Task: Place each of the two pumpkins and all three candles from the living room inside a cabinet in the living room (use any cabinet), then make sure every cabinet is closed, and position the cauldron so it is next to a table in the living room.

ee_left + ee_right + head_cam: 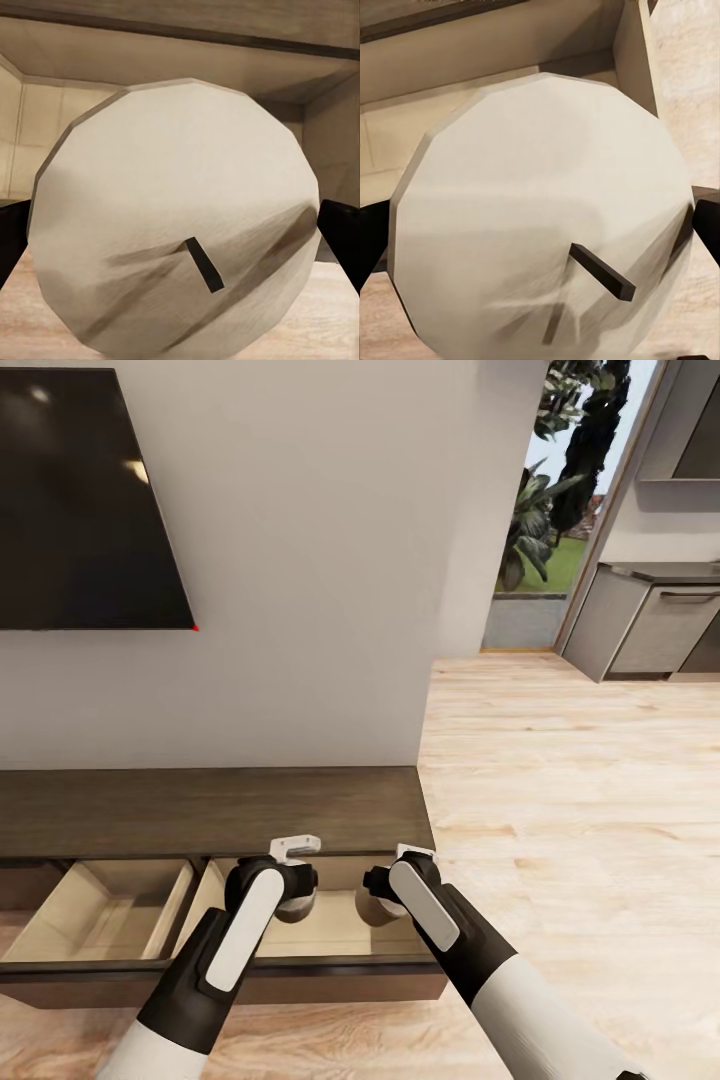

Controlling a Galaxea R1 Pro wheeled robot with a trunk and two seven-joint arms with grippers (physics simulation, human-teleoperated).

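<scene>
Pale grey-white candle (176, 225) clamped in left end effector (292, 891), dark fingers (341, 232) pressed to its two sides, wick end turned toward the wrist camera. Second candle (544, 217) gripped likewise in right end effector (385, 890), finger (706, 232) dark at its flank. Both closed down only as far as candle width, each loaded.

Held over the open right-hand drawer (330, 935) of the dark-brown cabinet (210, 810); beige drawer floor directly under and beyond both end effectors, wood-plank floor (560, 780) on the near side. Probably carried one per arm to save a trip, and kept low over the drawer so release means a short drop and little rolling. Exact gap between candles and drawer floor not readable.

Second drawer (105, 910) also open, outboard of left end effector. Cabinet top just ahead of and above both end effectors, wall TV (85, 495) higher up beyond the left one.

Judged stage: set-down of two candles pending. Third candle, pumpkins, cauldron and drawer closing unassessed from these views.
</scene>
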